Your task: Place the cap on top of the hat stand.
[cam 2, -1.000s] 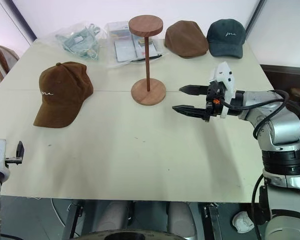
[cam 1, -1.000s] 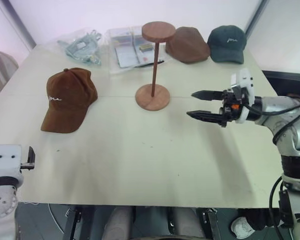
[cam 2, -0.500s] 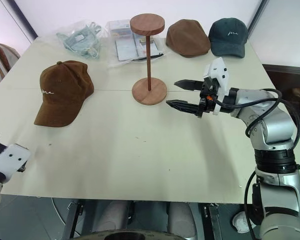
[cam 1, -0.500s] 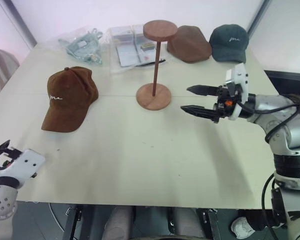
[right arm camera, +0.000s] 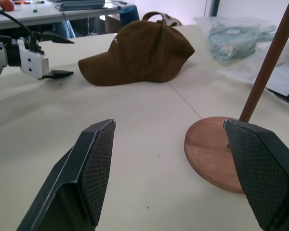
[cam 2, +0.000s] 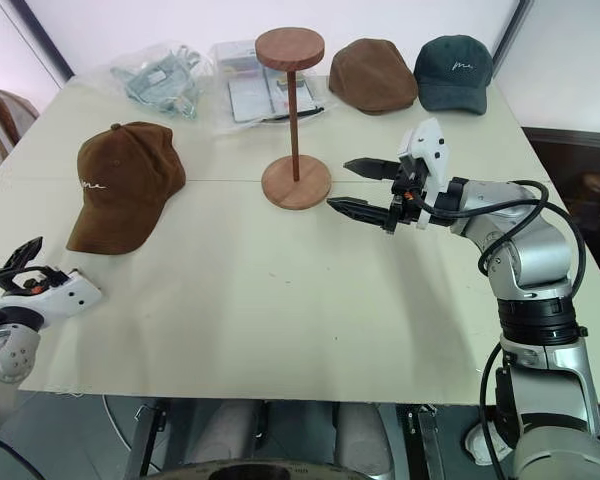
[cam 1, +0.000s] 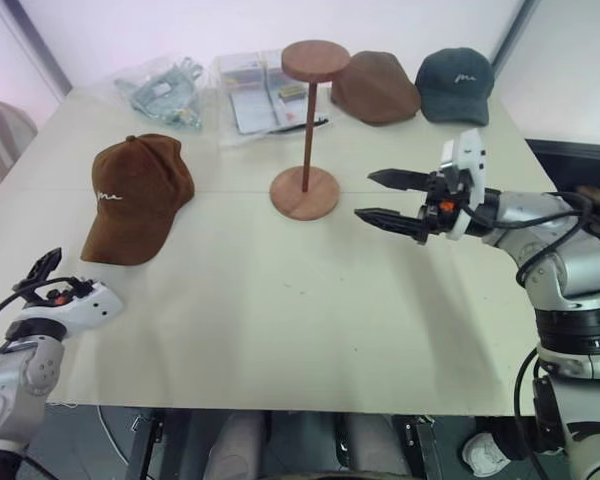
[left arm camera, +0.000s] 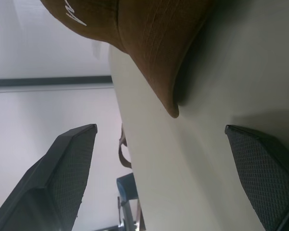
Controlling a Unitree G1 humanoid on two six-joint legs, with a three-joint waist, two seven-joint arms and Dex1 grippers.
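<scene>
The cap (cam 1: 138,196) was judged light and soft (stiff only at the brim, the likeliest hold); left gripper (cam 2: 20,264) and right gripper (cam 1: 382,198) were spread, empty

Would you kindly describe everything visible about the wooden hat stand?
The hat stand is reddish-brown wood: a round flat base, a thin upright rod and a smaller round disc on top. It stands upright on the table, bare, with nothing on the disc. The right hand hovers beside its base without touching it.
</scene>
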